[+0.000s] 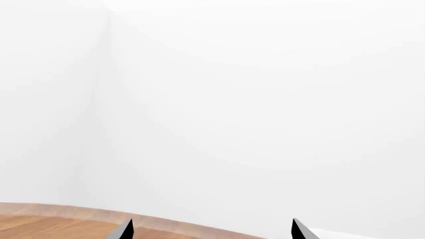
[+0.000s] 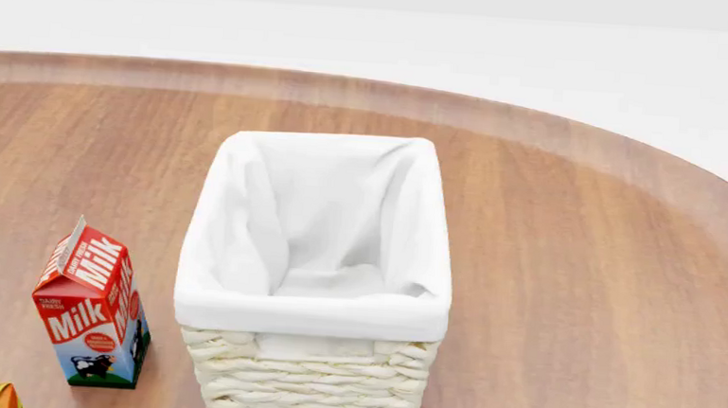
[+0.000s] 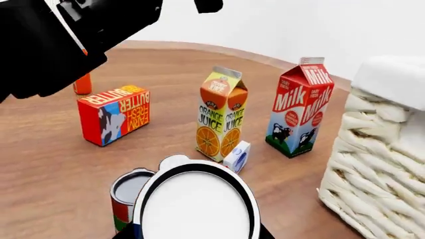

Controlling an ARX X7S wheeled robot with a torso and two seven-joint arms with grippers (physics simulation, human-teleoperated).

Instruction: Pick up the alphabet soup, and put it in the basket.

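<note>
Soup [image 3: 192, 209] fills the near part of the right wrist view: a white top ringed in black, with slivers of blue label below it. It sits so close under that camera, top turned almost straight at it, that I judge its long axis runs roughly along the camera's line of sight and that the right arm has it, or is right over it. The right pincer's fingers show at the bottom of the view, one on each side of the can, close against it. The head view does not show the soup at all.

The basket [image 3: 378, 164] stands off to one side of the soup, near, with its liner rim higher than the can top. In my judgement the move ahead is up and across over that rim. The right arm is clearly the nearer.

The left pincer [image 1: 211, 231] shows only two dark tips set wide apart, nothing between them, aimed at a blank wall past the counter [image 1: 40, 221] edge.

Readable print: "Milk" on the red carton [image 3: 299, 107], "ORANGE JUICE" on the juice [image 3: 222, 114], "FARM FRESH BUTTER" on the butter [image 3: 114, 115]. A second can [image 3: 127, 196], grey-topped, stands just behind the soup.
</note>
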